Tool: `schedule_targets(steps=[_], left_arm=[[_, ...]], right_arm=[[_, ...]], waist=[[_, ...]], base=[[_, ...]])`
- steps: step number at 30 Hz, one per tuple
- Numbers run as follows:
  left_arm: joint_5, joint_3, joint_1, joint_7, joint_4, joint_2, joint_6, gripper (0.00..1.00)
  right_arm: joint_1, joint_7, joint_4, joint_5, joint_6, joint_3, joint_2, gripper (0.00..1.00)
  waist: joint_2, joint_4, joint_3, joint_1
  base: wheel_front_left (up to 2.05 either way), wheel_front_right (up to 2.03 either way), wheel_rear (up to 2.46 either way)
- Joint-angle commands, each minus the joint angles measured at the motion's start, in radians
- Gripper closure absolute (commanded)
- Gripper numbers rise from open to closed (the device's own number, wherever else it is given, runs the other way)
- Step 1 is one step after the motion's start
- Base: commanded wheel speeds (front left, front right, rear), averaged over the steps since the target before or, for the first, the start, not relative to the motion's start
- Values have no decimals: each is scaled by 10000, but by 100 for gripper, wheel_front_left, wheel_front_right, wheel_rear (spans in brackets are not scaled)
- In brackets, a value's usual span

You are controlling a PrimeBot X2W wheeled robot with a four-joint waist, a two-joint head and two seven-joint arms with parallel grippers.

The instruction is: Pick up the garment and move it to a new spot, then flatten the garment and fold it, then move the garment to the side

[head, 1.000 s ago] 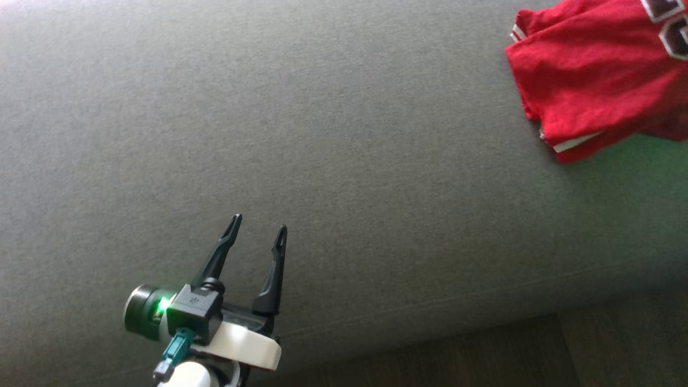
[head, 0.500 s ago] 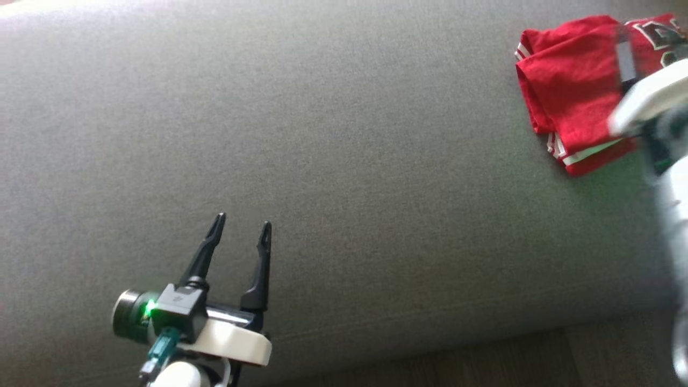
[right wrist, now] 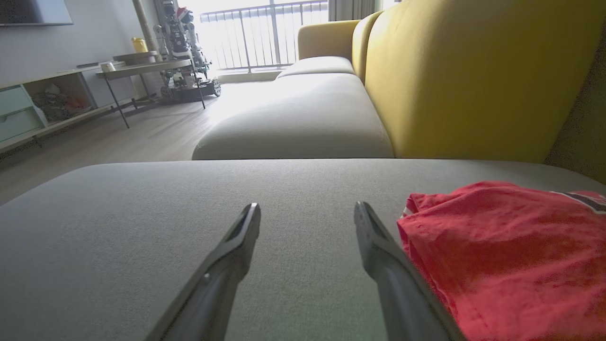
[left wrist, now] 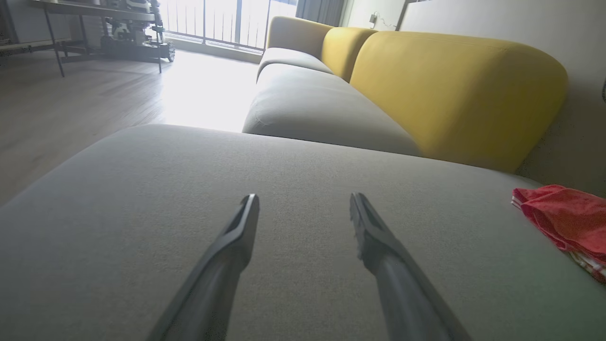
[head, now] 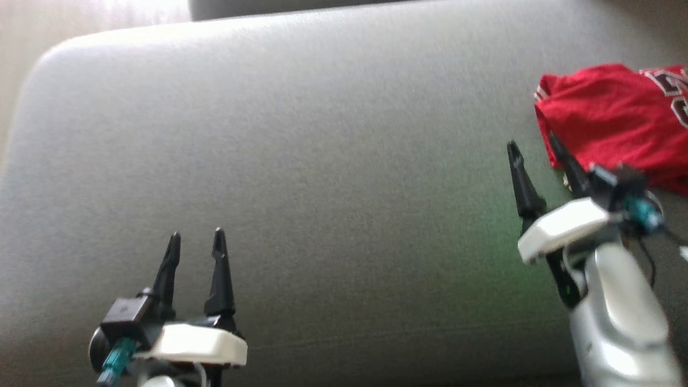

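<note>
garment [head: 613,118] lies on cushion [head: 322,134], far right | right gripper [head: 532,142] just beside its left edge | left gripper [head: 196,235] over near-left part

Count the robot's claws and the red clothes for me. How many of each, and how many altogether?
Grippers: 2, the left gripper and the right gripper
Red garment: 1
Total: 3
</note>
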Motion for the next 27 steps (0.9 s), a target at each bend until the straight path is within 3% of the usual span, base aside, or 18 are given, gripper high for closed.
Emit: schedule_targets(steps=[1,9,18,27], left_arm=[[-150,427,-8,-76,-364,-51,137,0],[-102,561,584,-76,-416,-52,296,0],[330,853,932,-76,-619,-52,116,0],[424,865,1103,-76,-514,-52,-31,0]], right_arm=[[518,-119,-1028,-167,-4,-9,223,0],[2844,-119,-3231,530,-4,362,323,0],[4279,-120,-4616,536,-4,305,325,0],[4718,-120,-4864,372,-4,414,326,0]], waist=[[0,277,-482,1],[0,311,-1373,1],[0,83,-1685,1],[0,128,-1776,1]], base=[[0,0,0],[0,0,0],[0,0,0],[0,0,0]])
